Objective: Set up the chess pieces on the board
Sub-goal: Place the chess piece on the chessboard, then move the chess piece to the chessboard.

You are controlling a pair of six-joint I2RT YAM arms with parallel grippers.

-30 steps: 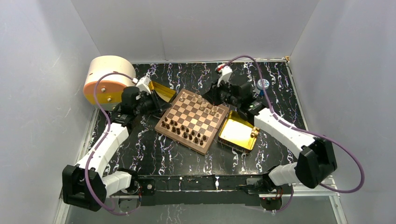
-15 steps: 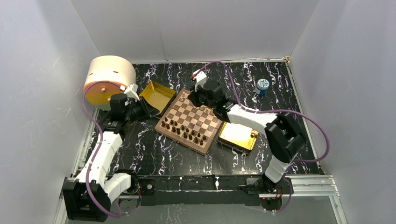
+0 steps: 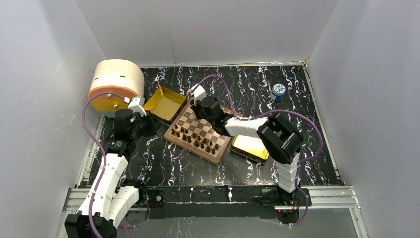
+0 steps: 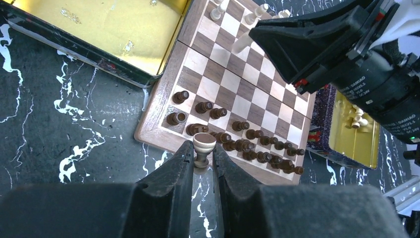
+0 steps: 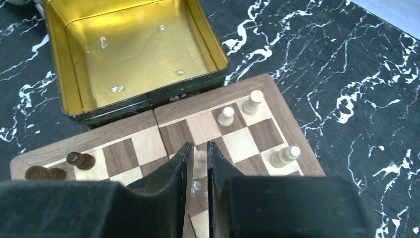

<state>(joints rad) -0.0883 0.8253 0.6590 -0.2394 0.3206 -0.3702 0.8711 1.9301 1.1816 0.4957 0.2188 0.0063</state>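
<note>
Reaching over the board (image 3: 194, 124) at frame centre, the right arm (image 3: 242, 125) hides the far squares from above. The right gripper (image 5: 199, 148) closely flanks a tan piece (image 5: 199, 163) over the board; whether it grips cannot be told. The left gripper (image 4: 202, 147) is clamped on a tan chessman (image 4: 204, 141) over the desk (image 3: 148, 158), left of the board. Two rows of dark pieces (image 4: 247, 144) line the board's lower edge. A gold tray (image 3: 163, 103) sits upper left, a second tray (image 3: 250, 148) lower right, and a cream drum (image 3: 115, 82) far left.

White arm links (image 3: 111, 171), bulky black joints (image 3: 282, 139), looping purple cables (image 3: 83, 124)
</note>
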